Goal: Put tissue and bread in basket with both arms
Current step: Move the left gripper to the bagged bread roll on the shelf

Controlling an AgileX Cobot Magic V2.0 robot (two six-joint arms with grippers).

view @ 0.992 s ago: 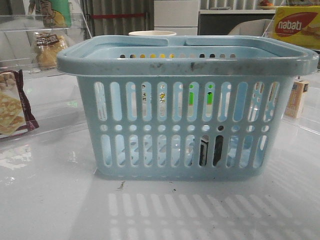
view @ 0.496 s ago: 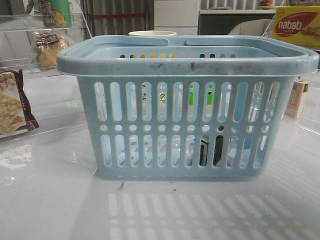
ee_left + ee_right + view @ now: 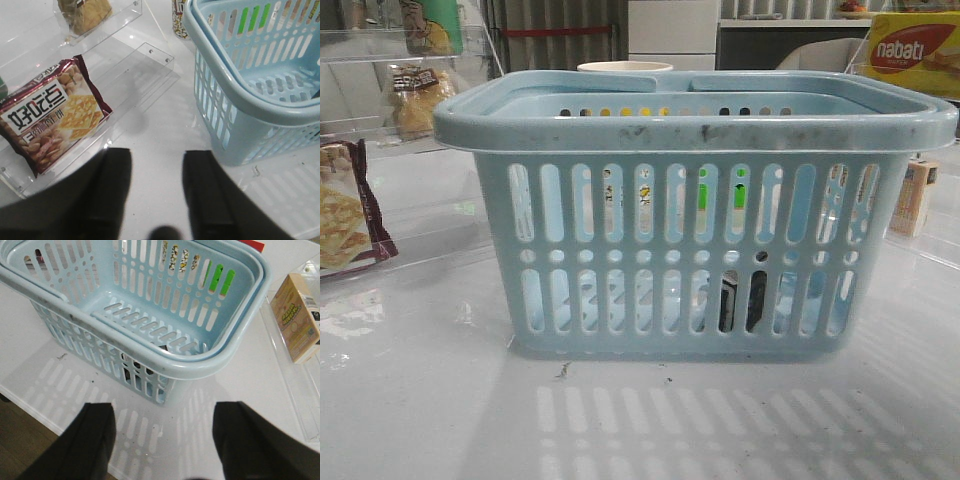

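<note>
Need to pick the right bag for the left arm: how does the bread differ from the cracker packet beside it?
The bread is lumpy and golden-brown in a clear bag with a dark label; the cracker packet is flat, maroon-edged and printed with pale square crackers. The bread sits farther back, the cracker packet nearer the left claw. Both lie in clear acrylic trays, outside the basket.

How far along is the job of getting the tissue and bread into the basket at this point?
Seemingly half done. A dark flat item, probably the tissue, shows through the slots of the basket. The bread still sits in its clear tray at far left. Nothing is in hand: left gripper and right gripper are both open and empty.
</note>
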